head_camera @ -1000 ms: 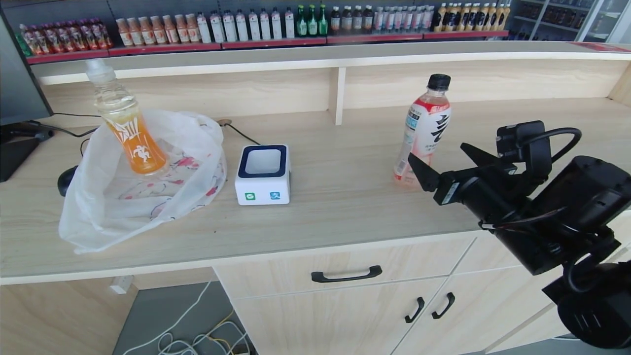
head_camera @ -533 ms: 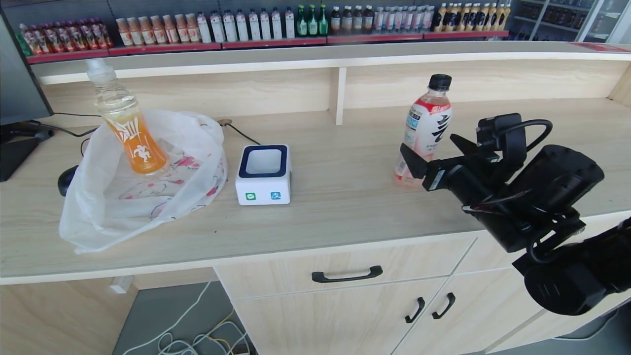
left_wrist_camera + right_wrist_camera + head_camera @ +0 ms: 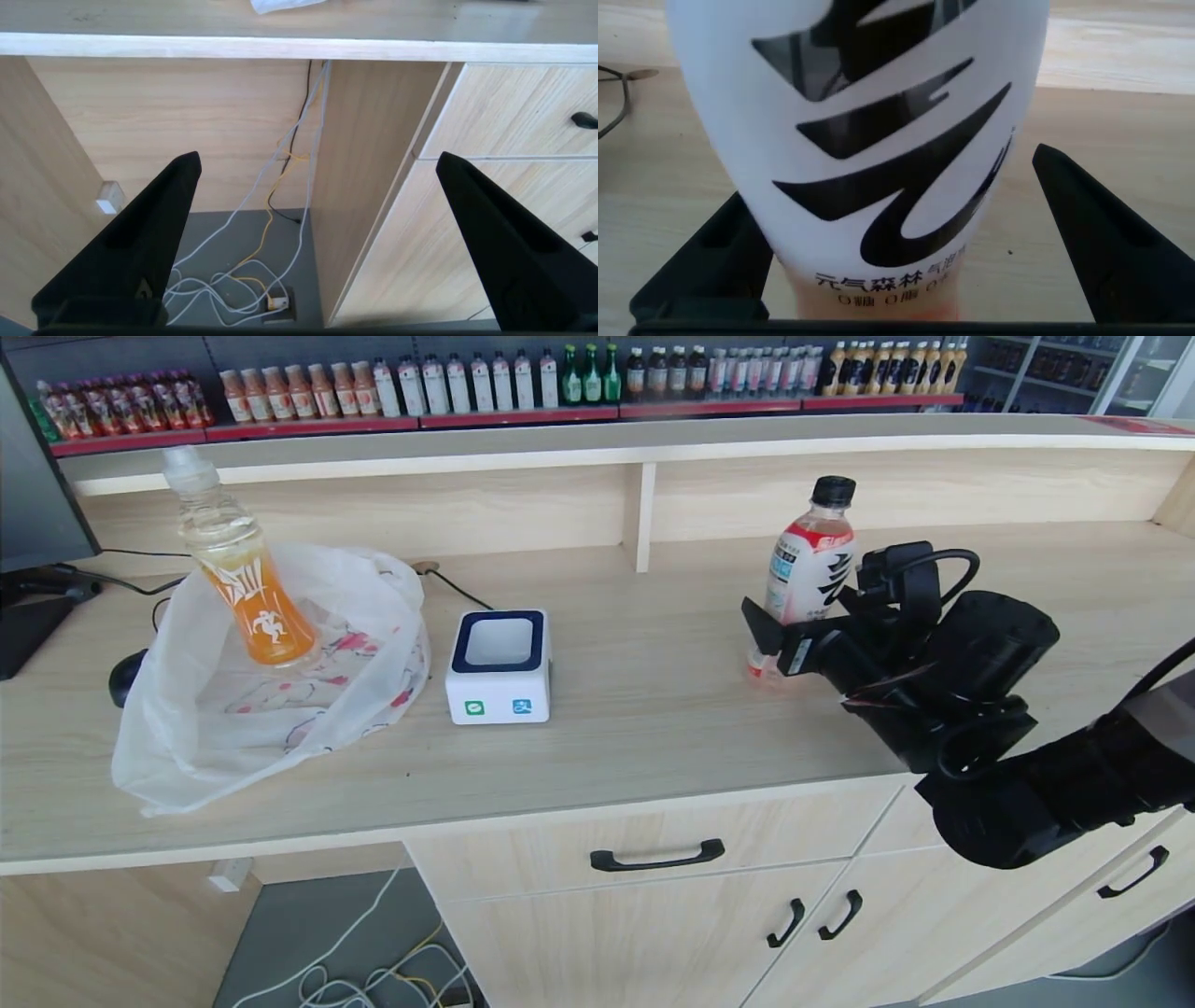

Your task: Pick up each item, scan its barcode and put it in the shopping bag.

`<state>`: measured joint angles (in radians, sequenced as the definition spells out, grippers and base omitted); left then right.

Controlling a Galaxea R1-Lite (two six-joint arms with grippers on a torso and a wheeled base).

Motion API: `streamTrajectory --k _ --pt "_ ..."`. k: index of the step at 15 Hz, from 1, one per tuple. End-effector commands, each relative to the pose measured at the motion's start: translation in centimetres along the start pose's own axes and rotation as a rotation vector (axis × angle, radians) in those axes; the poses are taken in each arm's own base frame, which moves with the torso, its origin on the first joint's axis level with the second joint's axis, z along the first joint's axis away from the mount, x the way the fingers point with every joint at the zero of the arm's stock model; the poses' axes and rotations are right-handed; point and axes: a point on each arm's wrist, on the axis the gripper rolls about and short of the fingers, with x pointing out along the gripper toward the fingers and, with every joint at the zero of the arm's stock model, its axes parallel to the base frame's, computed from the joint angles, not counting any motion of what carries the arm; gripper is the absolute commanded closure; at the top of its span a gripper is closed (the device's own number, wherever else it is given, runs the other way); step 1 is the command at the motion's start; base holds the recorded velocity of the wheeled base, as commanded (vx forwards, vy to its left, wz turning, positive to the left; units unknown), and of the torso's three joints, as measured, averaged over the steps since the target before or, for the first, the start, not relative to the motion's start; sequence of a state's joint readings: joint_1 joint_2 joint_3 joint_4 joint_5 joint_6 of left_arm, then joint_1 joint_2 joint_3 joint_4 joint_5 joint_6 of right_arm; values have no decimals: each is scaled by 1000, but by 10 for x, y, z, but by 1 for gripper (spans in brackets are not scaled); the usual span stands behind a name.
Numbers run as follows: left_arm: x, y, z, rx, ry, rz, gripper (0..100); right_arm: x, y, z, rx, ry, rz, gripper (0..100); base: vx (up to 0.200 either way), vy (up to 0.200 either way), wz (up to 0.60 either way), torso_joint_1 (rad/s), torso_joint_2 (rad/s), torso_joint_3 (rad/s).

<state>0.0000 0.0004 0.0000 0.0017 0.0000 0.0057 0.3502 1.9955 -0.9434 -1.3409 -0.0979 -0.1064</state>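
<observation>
Right end effector (image 3: 798,605) now astride bottle (image 3: 810,558)

**Clearances on the counter**

The counter (image 3: 653,728) offers open passage between the scanner box (image 3: 498,665) at mid-width and the pink-labelled bottle (image 3: 805,569) toward the right end. The right gripper (image 3: 794,621) straddles that bottle with its fingers spread. The shopping bag (image 3: 280,709), with an orange drink bottle (image 3: 241,569) upright inside, occupies the left end. An upright divider (image 3: 639,518) stands at the rear edge.
</observation>
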Motion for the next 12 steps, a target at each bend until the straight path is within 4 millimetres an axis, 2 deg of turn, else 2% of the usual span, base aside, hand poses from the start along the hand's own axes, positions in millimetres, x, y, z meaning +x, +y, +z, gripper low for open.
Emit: streamTrajectory --k 1,11,12 --pt "0 0 0 0 -1 0 0 11 1 -2 1 -9 -3 0 0 0 0 0 0 0" --pt "0 0 0 0 -1 2 0 15 -1 -9 -1 0 -11 0 0 0 0 0 0 0" --pt "0 0 0 0 -1 0 0 15 -1 -9 0 -2 -11 100 0 0 0 0 0 0"
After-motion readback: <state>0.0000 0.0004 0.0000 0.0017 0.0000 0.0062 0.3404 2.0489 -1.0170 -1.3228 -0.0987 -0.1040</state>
